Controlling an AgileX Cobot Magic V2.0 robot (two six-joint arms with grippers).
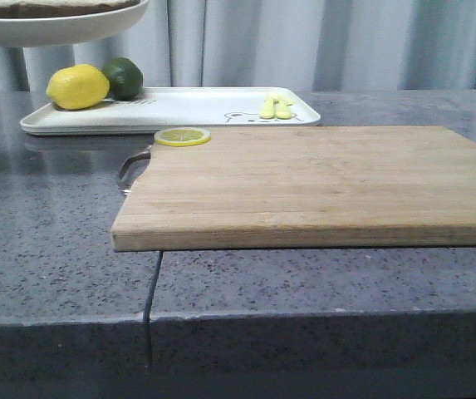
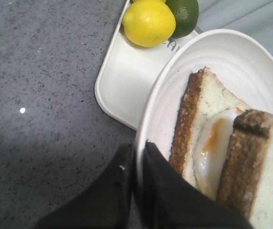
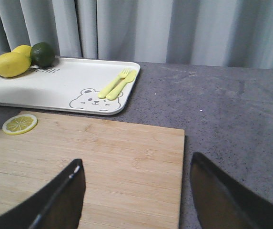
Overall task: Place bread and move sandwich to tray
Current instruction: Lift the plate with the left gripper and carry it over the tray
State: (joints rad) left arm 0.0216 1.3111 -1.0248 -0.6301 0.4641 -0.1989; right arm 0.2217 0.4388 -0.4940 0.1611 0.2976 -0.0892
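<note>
1. Left gripper: I hold it closed on the rim of the plate, which hangs raised above the table at the far left.
2. Sandwich: on the lifted plate, egg between two crusted slices, the top slice sitting askew. I judge the bread placed.
3. Tray: on the table below the plate; lemon and lime at its left end, cutlery at its right. The sandwich is not yet on it.
4. Board: bare but for a lemon slice.
5. Right gripper: partly open over the board, holding nothing.
</note>
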